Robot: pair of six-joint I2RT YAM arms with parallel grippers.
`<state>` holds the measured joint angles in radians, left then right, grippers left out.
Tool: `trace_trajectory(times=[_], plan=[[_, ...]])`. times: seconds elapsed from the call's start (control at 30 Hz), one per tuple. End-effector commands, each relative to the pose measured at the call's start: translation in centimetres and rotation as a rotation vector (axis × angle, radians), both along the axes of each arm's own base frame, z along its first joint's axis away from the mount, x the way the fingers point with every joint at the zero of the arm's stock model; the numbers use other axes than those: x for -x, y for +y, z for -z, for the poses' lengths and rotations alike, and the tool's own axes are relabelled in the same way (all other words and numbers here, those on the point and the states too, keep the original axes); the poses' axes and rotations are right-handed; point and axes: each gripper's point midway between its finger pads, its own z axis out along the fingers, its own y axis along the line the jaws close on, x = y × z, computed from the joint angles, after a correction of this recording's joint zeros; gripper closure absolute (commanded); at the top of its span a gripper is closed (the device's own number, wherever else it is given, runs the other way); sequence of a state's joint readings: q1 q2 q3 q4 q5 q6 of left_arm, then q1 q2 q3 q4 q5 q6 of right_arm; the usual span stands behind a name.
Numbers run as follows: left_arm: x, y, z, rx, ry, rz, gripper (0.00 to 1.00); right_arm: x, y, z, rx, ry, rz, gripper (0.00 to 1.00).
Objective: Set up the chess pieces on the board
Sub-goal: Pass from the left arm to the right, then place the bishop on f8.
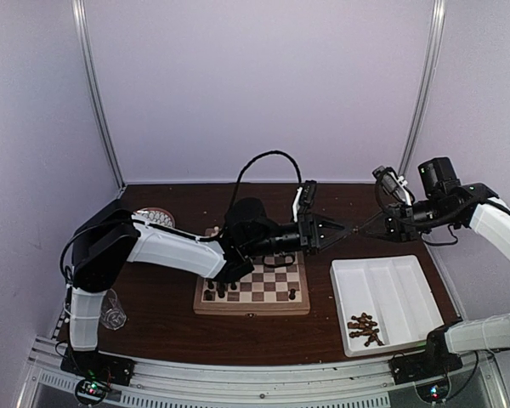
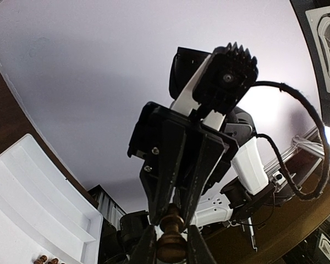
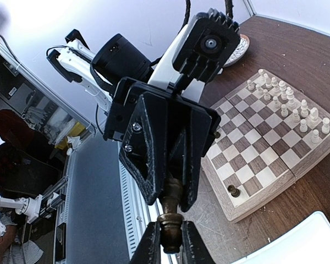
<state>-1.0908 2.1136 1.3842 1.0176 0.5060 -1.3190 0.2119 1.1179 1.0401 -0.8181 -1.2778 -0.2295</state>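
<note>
Both grippers meet tip to tip in the air between the board [image 1: 252,309] and the tray. A dark brown chess piece [image 3: 170,220] lies between them. My left gripper [image 2: 171,237] is shut on one end of this piece [image 2: 171,242]. My right gripper [image 3: 170,234] is closed against the other end, its fingers [image 3: 154,242] touching both sides. From above, the left gripper [image 1: 340,228] and right gripper [image 1: 362,228] touch noses. A few dark pieces [image 1: 212,293] stand on the board's near rows. Cream-white pieces [image 3: 280,99] fill the far rows of the board [image 3: 253,148]. A lone dark pawn [image 3: 232,191] stands near a corner.
A white divided tray [image 1: 399,280] lies right of the board with several dark pieces [image 1: 365,327] in its near corner. A round pale dish [image 1: 157,217] sits at the back left. A crumpled clear plastic object [image 1: 112,310] lies by the left arm's base. A black cable [image 1: 263,157] loops above the board.
</note>
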Motion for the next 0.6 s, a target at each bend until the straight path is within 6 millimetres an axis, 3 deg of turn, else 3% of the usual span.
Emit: trace_trajectory(times=[0.0,0.17,0.3,0.43,0.57], plan=[[-0.7,-0.1,-0.3,0.016,-0.017,-0.018,0.84,0.0,-0.2,-0.5,0.038,-0.050,0.009,0.90],[-1.7,1.4,1.6,-0.083,0.003,-0.069,0.65,-0.1,-0.4,0.1,0.211,-0.128,-0.016,0.93],[-1.9,4.7,0.9,-0.168,-0.043,-0.114,0.56,0.2,0.5,1.3,0.373,-0.197,-0.066,0.93],[-0.9,9.6,1.8,-0.360,-0.103,-0.199,0.53,0.3,1.5,2.4,0.548,-0.289,-0.133,0.93],[-2.1,17.1,4.8,-0.688,-0.190,-0.408,0.52,-0.2,3.1,3.1,0.649,-0.354,-0.198,0.93]])
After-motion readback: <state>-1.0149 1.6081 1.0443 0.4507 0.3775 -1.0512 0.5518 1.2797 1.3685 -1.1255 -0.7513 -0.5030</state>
